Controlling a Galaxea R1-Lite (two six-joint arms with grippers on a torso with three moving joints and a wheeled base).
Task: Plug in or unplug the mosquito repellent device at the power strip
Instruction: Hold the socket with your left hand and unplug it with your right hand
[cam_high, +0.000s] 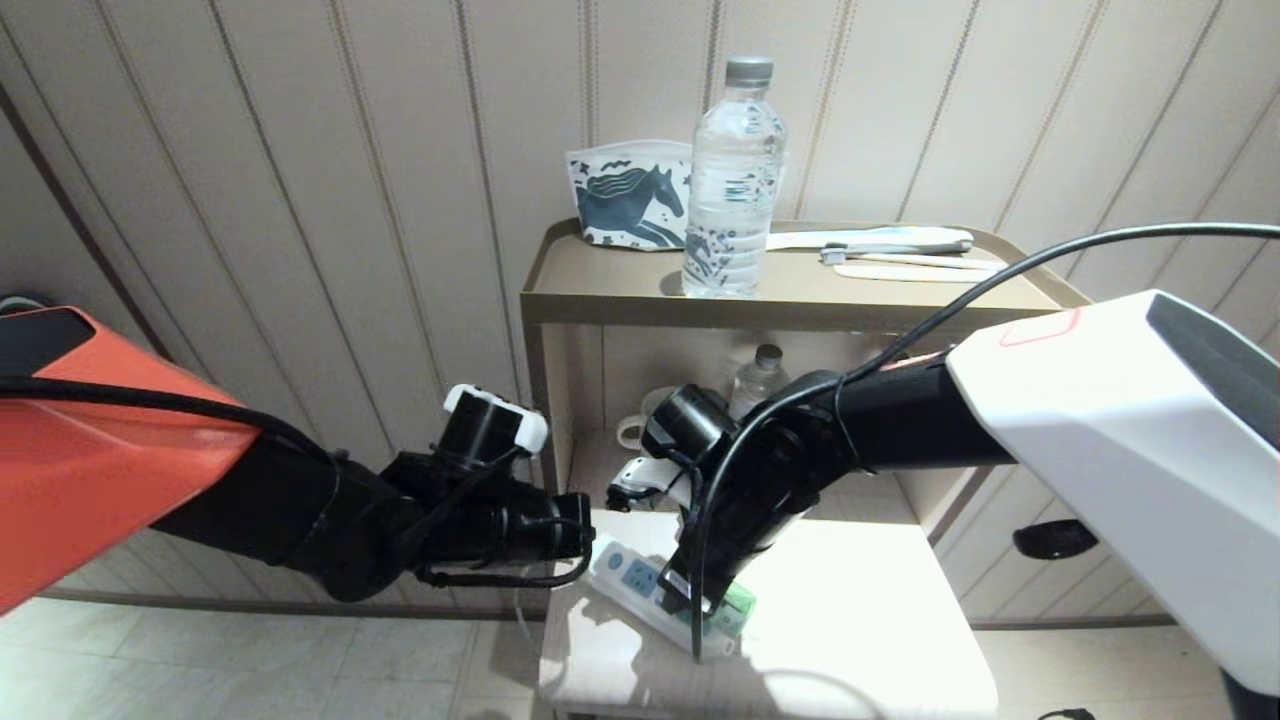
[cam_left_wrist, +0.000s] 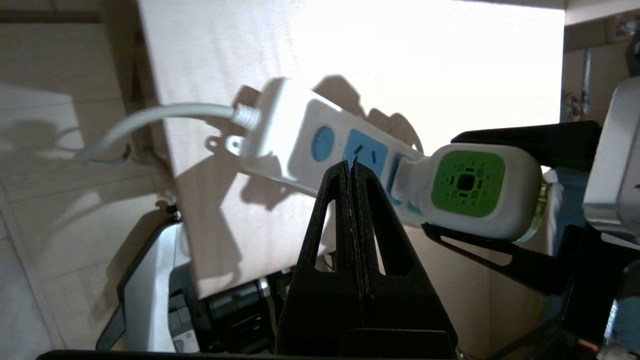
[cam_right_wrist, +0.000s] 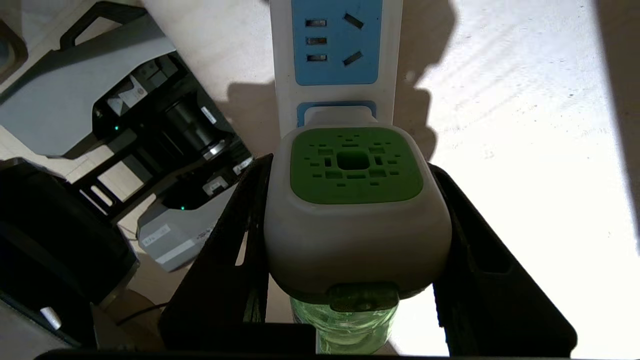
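Head view: shelved mug (cam_high: 640, 425), water bottle (cam_high: 755, 385)

A clear plastic water bottle with a grey cap (cam_high: 734, 180) stands on the tan shelf unit (cam_high: 620, 300) before a horse-printed pouch (cam_high: 630, 195). A white mug (cam_high: 640, 425) and a smaller clear bottle (cam_high: 757, 380) sit on the shelf below.

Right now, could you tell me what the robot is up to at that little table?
The right gripper is clamped on the mosquito repellent device, whose plug sits at a socket of the power strip on the low table. The left gripper, fingers shut and empty, hovers by the strip's button end.
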